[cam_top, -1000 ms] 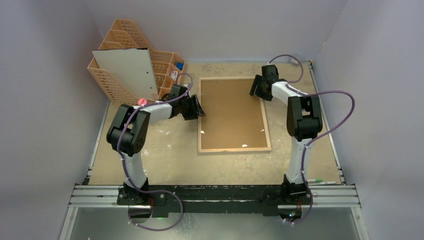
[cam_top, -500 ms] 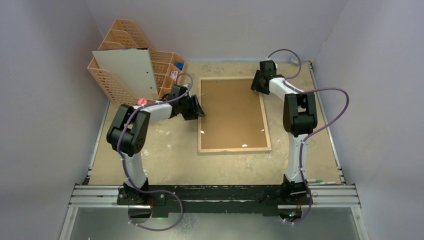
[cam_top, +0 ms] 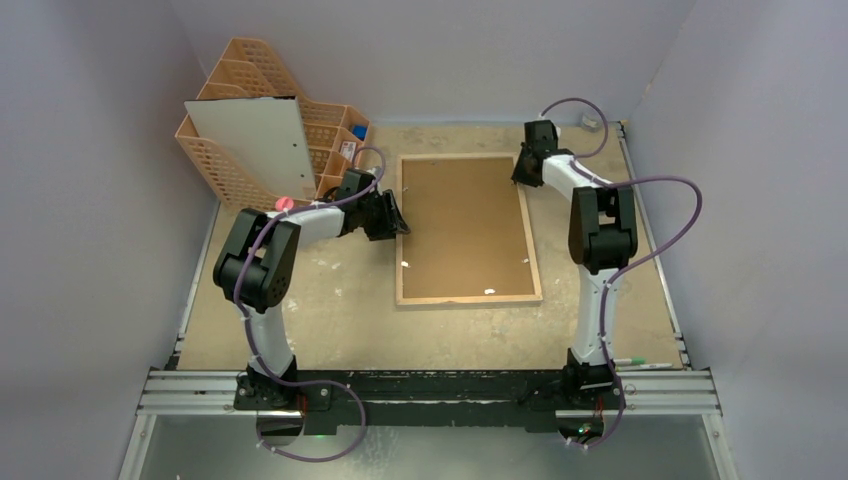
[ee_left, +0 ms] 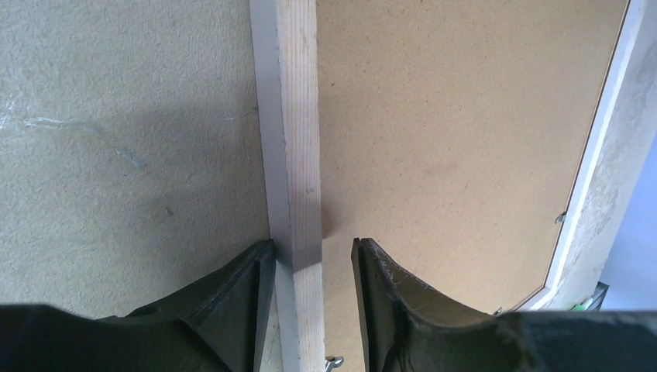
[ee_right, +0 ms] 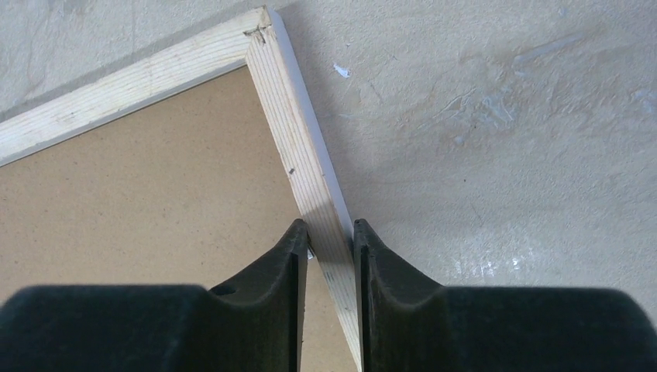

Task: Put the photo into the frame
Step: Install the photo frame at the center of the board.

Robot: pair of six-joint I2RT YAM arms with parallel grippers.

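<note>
The frame lies face down on the table, its light wood rear rim up, with the brown fibreboard sheet inside it. My left gripper straddles the left rail: its outer finger touches the rail, its inner finger stands apart over the board, so it is open. My right gripper is shut on the right rail near the far right corner. The photo's dark print shows in no view. A large white sheet leans on the organiser; I cannot tell whether it is the photo.
The peach lattice file organiser stands at the back left, close to my left arm. Small metal tabs sit along the frame's inner rim. A pen lies near the front right edge. Walls close in on three sides.
My right gripper has moved slightly back, at the frame's right rail near the corner. The left arm and the frame have not moved.
</note>
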